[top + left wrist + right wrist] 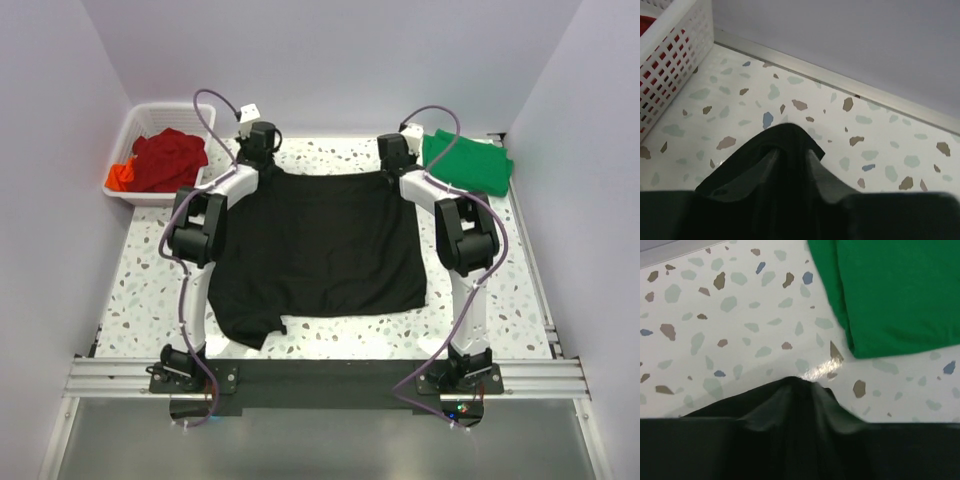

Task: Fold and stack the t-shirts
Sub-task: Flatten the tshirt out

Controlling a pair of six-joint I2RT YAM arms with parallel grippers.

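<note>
Black shirt (320,245) spread flat on speckled desk (150,290), far corners draped over left tool (790,150) and right tool (800,395), each clamped on it, green shirt (895,290) folded just beside right tool.

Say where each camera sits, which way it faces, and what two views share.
Top external: above and behind the bases, looking down on both arms, black shirt, basket.
Left wrist: on the left tool, facing the far wall; fingers draped in black cloth.
Right wrist: on the right tool, facing green shirt.
All share the black shirt.
</note>
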